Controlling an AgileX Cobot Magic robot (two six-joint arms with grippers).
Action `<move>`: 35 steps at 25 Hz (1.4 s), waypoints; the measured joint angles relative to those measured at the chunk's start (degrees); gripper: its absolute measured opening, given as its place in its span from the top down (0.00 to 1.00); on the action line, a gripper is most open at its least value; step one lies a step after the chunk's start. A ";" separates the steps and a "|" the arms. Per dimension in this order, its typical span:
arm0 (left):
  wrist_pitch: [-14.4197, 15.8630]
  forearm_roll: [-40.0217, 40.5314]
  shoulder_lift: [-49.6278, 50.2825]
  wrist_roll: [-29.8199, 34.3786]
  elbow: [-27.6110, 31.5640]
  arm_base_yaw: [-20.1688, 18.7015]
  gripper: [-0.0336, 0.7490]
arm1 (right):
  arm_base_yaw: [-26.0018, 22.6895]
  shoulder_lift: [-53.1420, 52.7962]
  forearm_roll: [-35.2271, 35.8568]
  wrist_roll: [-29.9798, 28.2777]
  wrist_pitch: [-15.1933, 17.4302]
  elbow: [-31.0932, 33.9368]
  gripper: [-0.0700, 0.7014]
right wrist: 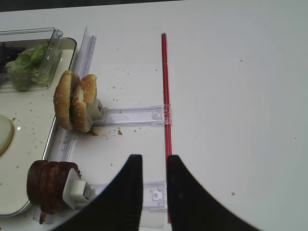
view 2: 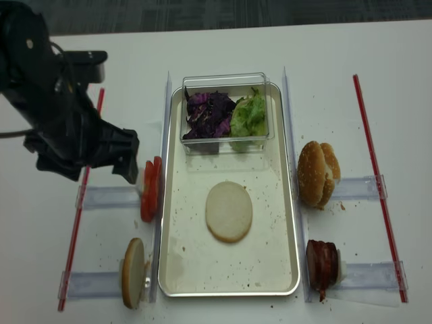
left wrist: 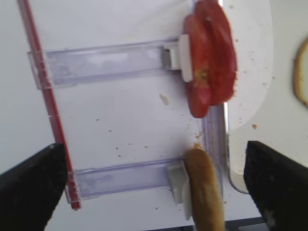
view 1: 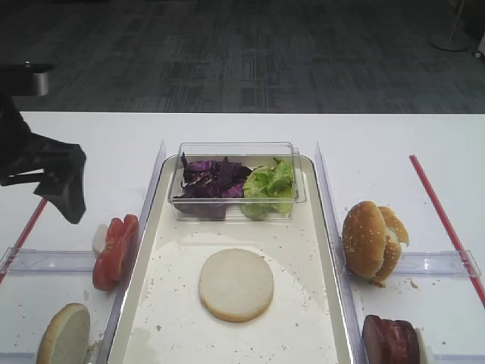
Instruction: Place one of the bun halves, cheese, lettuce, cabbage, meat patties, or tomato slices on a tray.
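**Inspector:** Report the condition of the task items.

**Operator:** I see one round plain bun half [view 2: 229, 211] lying cut face up, pale cream with a thin tan edge, on the crumb-speckled bottom of the large shallow rectangular metal tray [view 2: 283, 270], near its middle. A second plain bun half [view 2: 133, 273] stands on edge in a clear holder just outside the tray's left rim. The glossy red tomato slices [view 2: 150, 189] stand on edge in the holder above it. The dark purple shredded cabbage [view 2: 208, 114] and crinkly light-green lettuce [view 2: 248, 115] sit side by side in a small clear plastic tub [view 2: 226, 79] at the tray's far end. The dark reddish-brown meat patties [view 2: 321, 264] stand on edge right of the tray, with the sesame-seeded brown buns [view 2: 316, 173] beyond them.

**Inspector:** And the arms?

**Operator:** My black left gripper [left wrist: 154, 183] hangs above the table just left of the tomato slices, jaws spread wide, nothing between them. My black right gripper [right wrist: 154, 173] is held back, clear of the food, fingers nearly together and empty.
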 joint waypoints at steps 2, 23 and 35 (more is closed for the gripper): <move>0.00 0.13 0.00 1.49 0.00 4.39 0.08 | 0.00 0.00 0.00 0.00 0.00 0.00 0.68; 1.63 2.35 -3.37 7.27 4.61 18.24 0.08 | 0.00 0.00 0.00 0.00 0.00 0.00 0.68; 1.63 2.49 -21.00 6.92 20.65 18.24 0.09 | 0.00 0.00 0.00 0.00 0.00 0.00 0.68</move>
